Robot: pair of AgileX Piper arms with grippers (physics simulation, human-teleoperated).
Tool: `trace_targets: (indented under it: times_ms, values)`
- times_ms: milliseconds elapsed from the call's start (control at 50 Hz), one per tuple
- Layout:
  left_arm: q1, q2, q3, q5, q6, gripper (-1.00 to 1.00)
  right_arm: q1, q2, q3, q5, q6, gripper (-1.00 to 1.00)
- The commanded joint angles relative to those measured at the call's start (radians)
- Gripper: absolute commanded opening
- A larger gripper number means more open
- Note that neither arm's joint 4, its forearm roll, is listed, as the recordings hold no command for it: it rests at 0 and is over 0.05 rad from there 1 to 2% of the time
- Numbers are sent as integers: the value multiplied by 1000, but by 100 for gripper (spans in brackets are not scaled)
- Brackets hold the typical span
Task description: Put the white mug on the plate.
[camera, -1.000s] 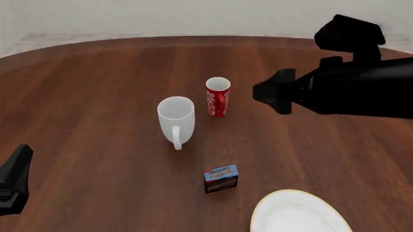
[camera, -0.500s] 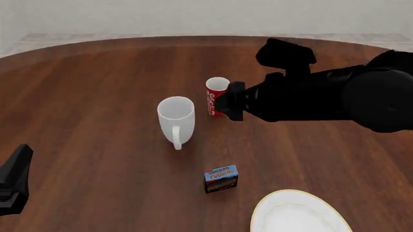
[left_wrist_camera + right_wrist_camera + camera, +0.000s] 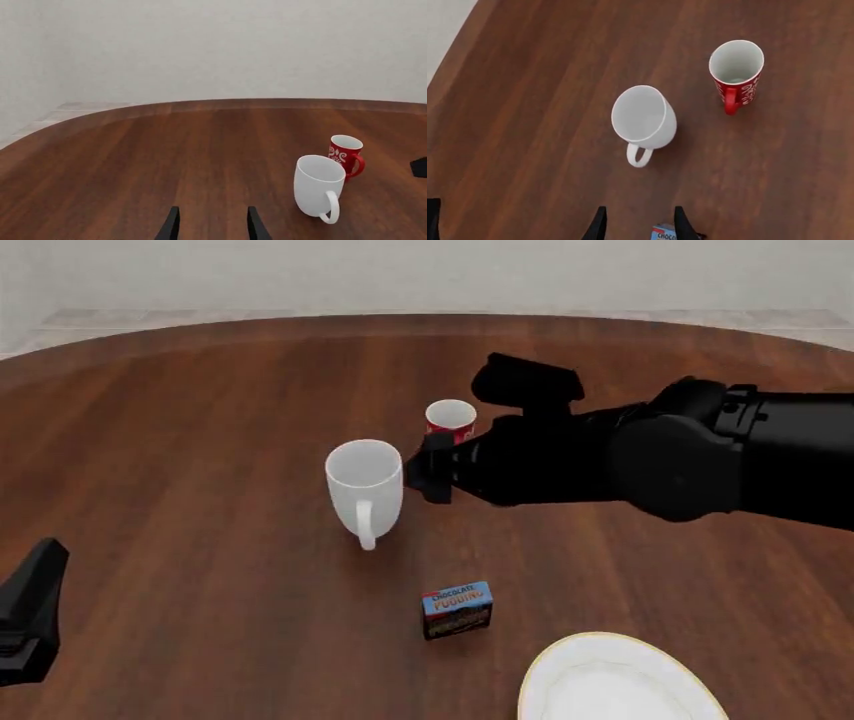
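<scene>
Standing upright on worktop (image 3: 187, 440): two mugs, white mug (image 3: 363, 483) and red mug (image 3: 450, 420) just beside. One pudding box (image 3: 458, 609), one plate (image 3: 617, 682) near edge. Right end effector (image 3: 430, 472) beside white mug, fingers apart, empty. Left end effector (image 3: 211, 227) apart, empty.

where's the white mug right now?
Front view: the white mug stands upright left of centre on the table, handle toward the camera. The red mug is just behind and right of it, the right gripper close at its right side.
</scene>
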Motion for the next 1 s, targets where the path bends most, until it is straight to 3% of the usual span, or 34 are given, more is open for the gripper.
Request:
trace_targets:
  times_ms: [20,300,1000]
  values:
    - [0,0,1,-2,0,100,11,67,-11,-46,13,100]
    - [0,0,3,-4,0,100,0,147,-32,-86,14,100]
    - [-1,4,4,-8,0,100,48,278,-48,-201,87,100]
